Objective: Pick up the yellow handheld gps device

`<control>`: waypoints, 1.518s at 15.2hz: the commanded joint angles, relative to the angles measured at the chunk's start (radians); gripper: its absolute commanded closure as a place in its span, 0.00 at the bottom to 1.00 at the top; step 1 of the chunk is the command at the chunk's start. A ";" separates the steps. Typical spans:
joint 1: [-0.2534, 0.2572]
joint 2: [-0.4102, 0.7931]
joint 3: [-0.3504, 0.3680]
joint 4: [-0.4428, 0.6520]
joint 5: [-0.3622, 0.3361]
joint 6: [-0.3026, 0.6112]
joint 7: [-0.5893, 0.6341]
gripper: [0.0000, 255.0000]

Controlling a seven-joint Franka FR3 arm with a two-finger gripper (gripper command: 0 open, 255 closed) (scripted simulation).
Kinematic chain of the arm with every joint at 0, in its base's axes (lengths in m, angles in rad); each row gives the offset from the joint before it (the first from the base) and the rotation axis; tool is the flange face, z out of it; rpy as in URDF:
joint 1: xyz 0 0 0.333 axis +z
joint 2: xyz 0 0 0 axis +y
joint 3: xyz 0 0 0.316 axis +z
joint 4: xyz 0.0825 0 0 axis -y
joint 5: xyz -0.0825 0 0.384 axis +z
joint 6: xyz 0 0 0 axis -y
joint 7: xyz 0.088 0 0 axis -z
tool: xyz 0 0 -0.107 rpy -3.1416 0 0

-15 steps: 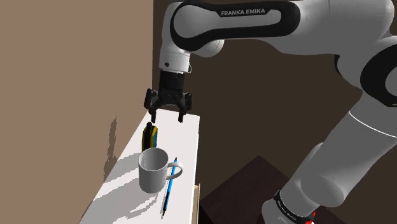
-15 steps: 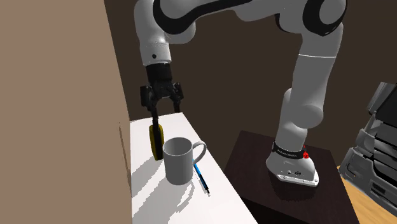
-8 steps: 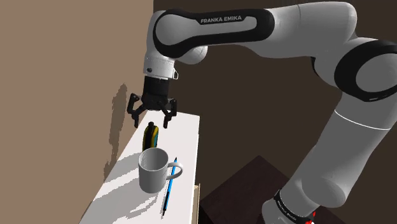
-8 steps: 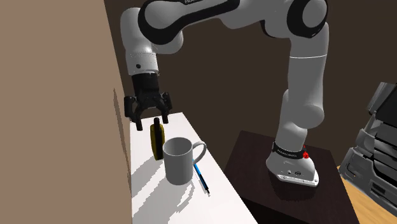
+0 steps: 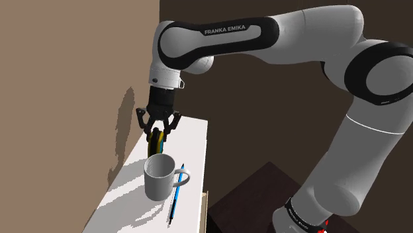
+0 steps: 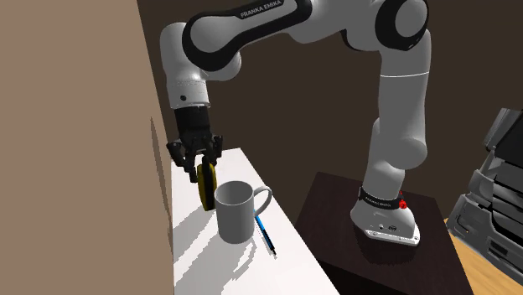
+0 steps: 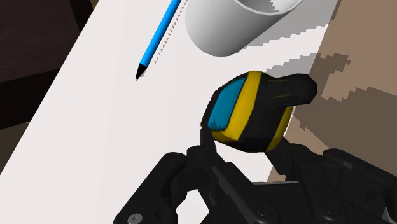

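Desk (image 5: pixel 130 198): white, narrow, against a brown wall.
Mug (image 5: pixel 159 177): white, upright, mid-desk.
Pen (image 5: pixel 177 192): blue, flat beside mug.
GPS device (image 5: pixel 156 141): yellow-black, seemingly on edge behind mug.

Upright yellow-and-black GPS device (image 7: pixel 251 111), blue screen

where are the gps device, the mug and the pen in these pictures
gps device (image 7: pixel 247 102), wrist view, on its yellow band
mug (image 5: pixel 159 185), shoulder view, on its outer wall
pen (image 5: pixel 176 193), shoulder view, on the middle of its blue shaft
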 commanded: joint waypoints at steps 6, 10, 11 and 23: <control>0.001 0.002 0.000 0.001 0.000 0.000 0.000 1.00; -0.001 -0.006 0.000 0.018 0.001 -0.023 0.007 1.00; -0.001 -0.008 0.000 0.028 0.001 -0.035 0.010 1.00; -0.005 -0.023 0.000 0.168 -0.002 -0.182 0.056 1.00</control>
